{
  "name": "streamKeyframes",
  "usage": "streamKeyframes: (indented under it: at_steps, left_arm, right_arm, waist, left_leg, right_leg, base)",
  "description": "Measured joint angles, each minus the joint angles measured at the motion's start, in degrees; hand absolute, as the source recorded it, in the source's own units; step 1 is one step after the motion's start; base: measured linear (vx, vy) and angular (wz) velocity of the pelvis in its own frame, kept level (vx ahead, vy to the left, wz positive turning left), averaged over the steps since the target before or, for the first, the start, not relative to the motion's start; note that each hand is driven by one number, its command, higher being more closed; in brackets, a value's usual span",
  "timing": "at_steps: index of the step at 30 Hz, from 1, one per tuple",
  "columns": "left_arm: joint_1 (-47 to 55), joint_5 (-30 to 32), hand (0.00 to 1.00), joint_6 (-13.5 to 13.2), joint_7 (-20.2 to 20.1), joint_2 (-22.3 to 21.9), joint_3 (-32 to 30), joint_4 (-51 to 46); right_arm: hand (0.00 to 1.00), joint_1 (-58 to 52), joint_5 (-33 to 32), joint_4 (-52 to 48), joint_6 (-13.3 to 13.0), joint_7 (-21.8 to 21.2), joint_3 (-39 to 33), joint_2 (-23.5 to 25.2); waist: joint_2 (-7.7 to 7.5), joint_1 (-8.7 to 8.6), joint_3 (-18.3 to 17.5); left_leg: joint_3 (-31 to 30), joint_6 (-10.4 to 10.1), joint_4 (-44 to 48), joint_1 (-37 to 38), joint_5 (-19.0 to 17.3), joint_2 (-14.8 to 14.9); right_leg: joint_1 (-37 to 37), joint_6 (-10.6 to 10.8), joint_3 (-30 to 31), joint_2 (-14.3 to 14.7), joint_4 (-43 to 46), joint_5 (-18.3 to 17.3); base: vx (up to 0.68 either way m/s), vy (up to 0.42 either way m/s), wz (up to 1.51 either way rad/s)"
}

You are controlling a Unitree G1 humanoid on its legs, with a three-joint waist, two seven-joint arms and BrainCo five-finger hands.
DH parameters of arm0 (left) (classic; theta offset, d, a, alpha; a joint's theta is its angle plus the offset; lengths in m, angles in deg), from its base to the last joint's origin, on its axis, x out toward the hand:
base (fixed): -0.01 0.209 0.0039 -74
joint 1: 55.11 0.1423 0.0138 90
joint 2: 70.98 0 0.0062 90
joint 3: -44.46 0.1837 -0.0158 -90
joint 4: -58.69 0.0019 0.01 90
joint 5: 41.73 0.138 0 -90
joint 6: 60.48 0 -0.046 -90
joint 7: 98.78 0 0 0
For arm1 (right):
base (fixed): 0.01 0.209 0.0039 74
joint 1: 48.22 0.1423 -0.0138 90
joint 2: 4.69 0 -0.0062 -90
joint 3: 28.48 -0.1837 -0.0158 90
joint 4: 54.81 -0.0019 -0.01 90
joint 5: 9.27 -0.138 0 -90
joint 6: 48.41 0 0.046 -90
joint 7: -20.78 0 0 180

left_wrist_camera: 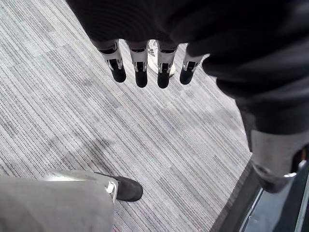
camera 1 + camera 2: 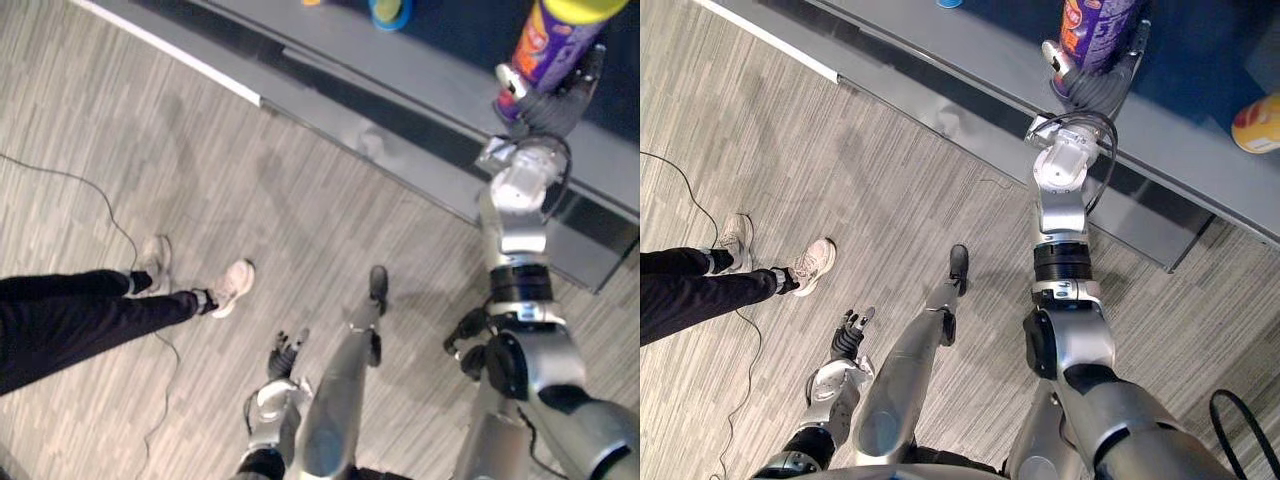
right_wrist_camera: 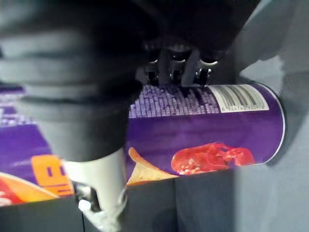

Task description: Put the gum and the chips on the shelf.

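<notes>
Left hand point(image 2: 285, 352) hangs low by the robot's side over the grey plank floor point(image 2: 250, 180). Its fingers point(image 1: 140, 72) are straight and relaxed, nothing in them.

A person's legs point(image 2: 80, 315) in dark trousers come in on the robot's left, with light shoes point(image 2: 232, 287) on the floor near that hand.

Right arm is stretched forward and up to the shelf point(image 2: 420, 70). Right hand point(image 2: 548, 105) is open round the chips can point(image 2: 555, 45) near its lower end. In the wrist view the fingers point(image 3: 190, 72) are spread out behind it.

- **Can:** a tall purple tube with a yellow lid point(image 2: 585, 8), tilted a bit, over the shelf's dark top. Can't tell if its base touches the shelf.
- **Label:**
  - White barcode point(image 3: 239, 96) by one end.
  - A block of small white print beside the barcode, too fine to read.
  - A picture of a pale chip point(image 3: 145, 169), with a red food picture point(image 3: 212, 157) next to it.
  - An orange block point(image 3: 46, 176) further along. The writing on it is cut off by the hand.

The shelf is a long grey board with a darker blue surface behind it.

Further along the shelf:
- A blue and yellow round thing point(image 2: 390, 12) sits well to the left of the can.
- A yellow and red thing point(image 2: 1258, 125) sits off to the can's right.
- Can't tell what either one is.
</notes>
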Motion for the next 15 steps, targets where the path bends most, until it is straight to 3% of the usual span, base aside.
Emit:
streamKeyframes:
  at_steps: [7, 15]
  left_arm:
    - [0.21, -0.01, 0.00, -0.01, -0.23, 0.16, 0.19, 0.17]
    - [0.21, -0.03, 0.00, 0.00, -1.08, 0.10, 0.35, 0.20]
  right_arm:
    - [0.00, -0.45, -0.21, 2.55, 0.11, -0.26, 0.10, -0.58]
    - [0.00, -0.35, -0.50, 4.50, 0.11, -0.36, -0.29, -1.88]
  waist:
    - [-2.37, -0.20, -1.15]
    - [-2.53, -0.18, -1.22]
  left_leg:
    - [1.19, -0.50, -4.72, 2.81, 1.77, 0.48]
    - [1.02, -0.12, -6.34, 4.37, 2.46, 0.08]
  right_leg:
    - [0.84, -0.22, 0.05, 0.76, -1.42, 0.36]
    - [2.06, -0.19, -0.34, 0.54, -1.86, 0.34]
  base:
    - [0.01, -0.050, -0.04]
    - [0.02, -0.036, 0.03]
